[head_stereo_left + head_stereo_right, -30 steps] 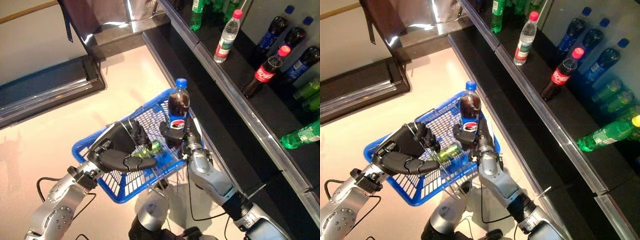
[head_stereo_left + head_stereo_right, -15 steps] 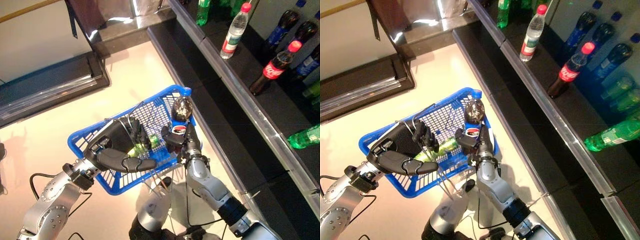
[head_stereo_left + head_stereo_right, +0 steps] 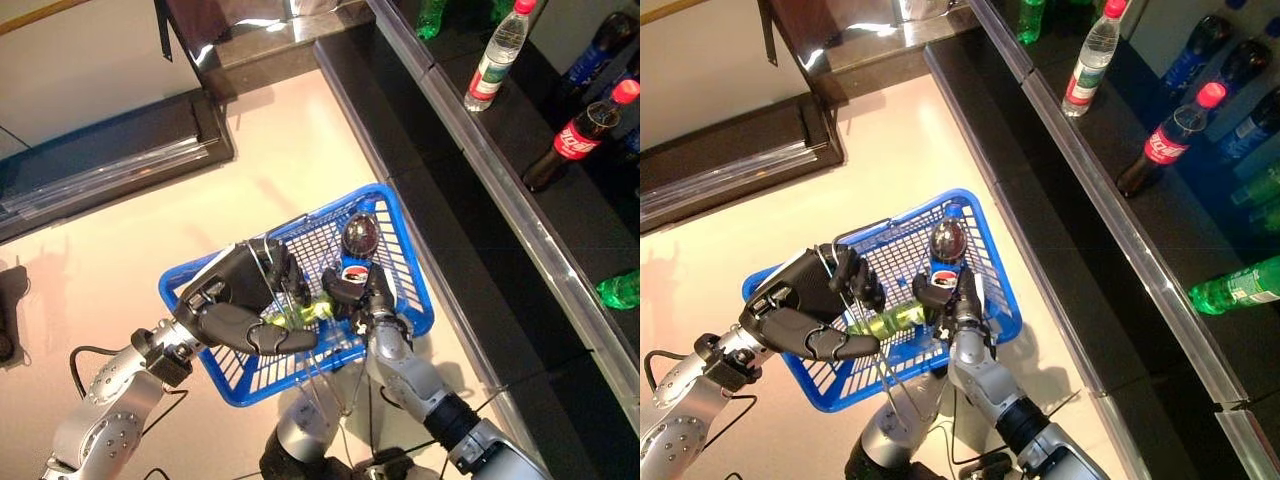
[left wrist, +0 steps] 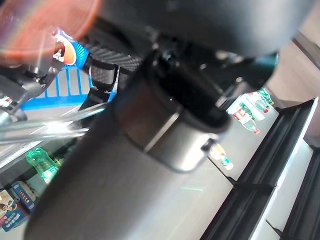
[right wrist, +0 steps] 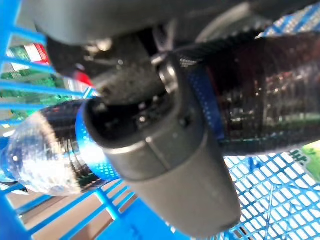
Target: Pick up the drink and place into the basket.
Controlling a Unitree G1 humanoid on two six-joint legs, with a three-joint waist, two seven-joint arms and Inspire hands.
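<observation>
A dark cola bottle (image 3: 359, 238) with a blue cap and blue label leans, cap away from me, inside the blue wire basket (image 3: 413, 252) near its right wall. My right hand (image 3: 366, 292) is shut round the bottle's lower part; the right wrist view shows the bottle (image 5: 260, 95) across the palm with blue mesh (image 5: 280, 205) behind it. My left hand (image 3: 238, 302) is curled round the basket's thin metal handle and holds the basket up above the floor. A green bottle (image 3: 296, 316) lies on the basket's bottom between the two hands.
A dark shelf unit runs along the right, close to the basket. On it stand a clear water bottle (image 3: 497, 58), a red-capped cola bottle (image 3: 580, 135) and a lying green bottle (image 3: 622, 290). A low dark platform (image 3: 110, 150) lies at the upper left on the pale floor.
My right hand has lowered the cola bottle from above the basket's rim down inside it, and the bottle now leans over. The whole view has shifted as well.
</observation>
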